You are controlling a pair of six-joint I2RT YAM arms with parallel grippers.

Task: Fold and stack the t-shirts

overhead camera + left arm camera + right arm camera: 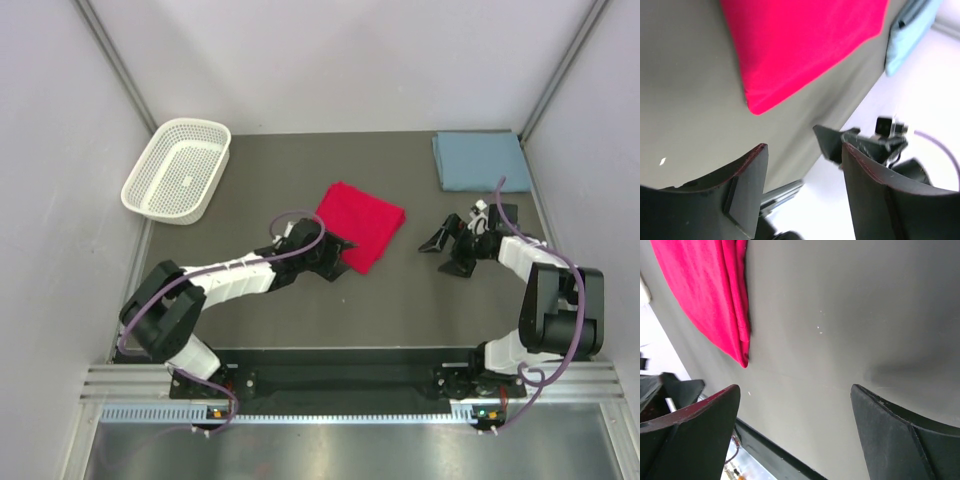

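Observation:
A bright red t-shirt (362, 225) lies folded into a square near the middle of the dark table, and it also shows in the left wrist view (800, 45) and the right wrist view (705, 295). The blue-grey t-shirt (478, 160) lies folded flat at the back right corner, apart from the red one; its edge (907, 30) shows in the left wrist view. My left gripper (345, 260) (805, 150) is open and empty, just off the red shirt's near corner. To the right of the red shirt, my right gripper (443, 255) (795, 395) stands wide open over bare table.
A white mesh basket (178, 168) sits at the back left. Grey walls close in the table on three sides. The arm bases and a metal rail (340, 385) run along the near edge.

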